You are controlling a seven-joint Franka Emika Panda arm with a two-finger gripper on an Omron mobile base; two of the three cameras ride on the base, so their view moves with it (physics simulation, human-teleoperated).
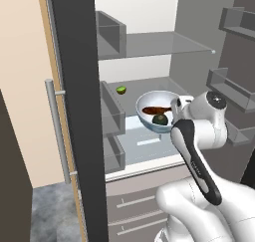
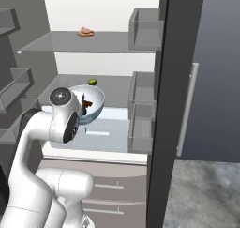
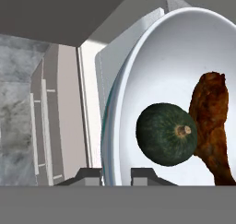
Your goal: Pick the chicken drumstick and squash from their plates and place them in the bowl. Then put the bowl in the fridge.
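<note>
The fridge (image 1: 149, 46) stands open in front of me. At its opening, in front of a glass shelf (image 1: 149, 144), is the bowl (image 1: 155, 97), white inside. My gripper (image 3: 116, 174) is shut on its near rim, one finger on each side of the wall. In the bowl (image 3: 152, 57) lie the dark green squash (image 3: 166, 134) and, beside it, the brown chicken drumstick (image 3: 213, 121). Both also show in the left base view: drumstick (image 1: 155, 109), squash (image 1: 160, 119). The arm hides part of the bowl (image 2: 95, 99) from the right. The bowl is not yet on the shelf. The plates are out of view.
A small green fruit (image 1: 121, 90) lies at the back of the middle shelf. A pinkish piece of food (image 2: 85, 32) sits on the upper shelf. Door bins (image 1: 112, 114) line both open doors (image 2: 180, 81). Drawers (image 1: 134, 206) lie below the fridge opening.
</note>
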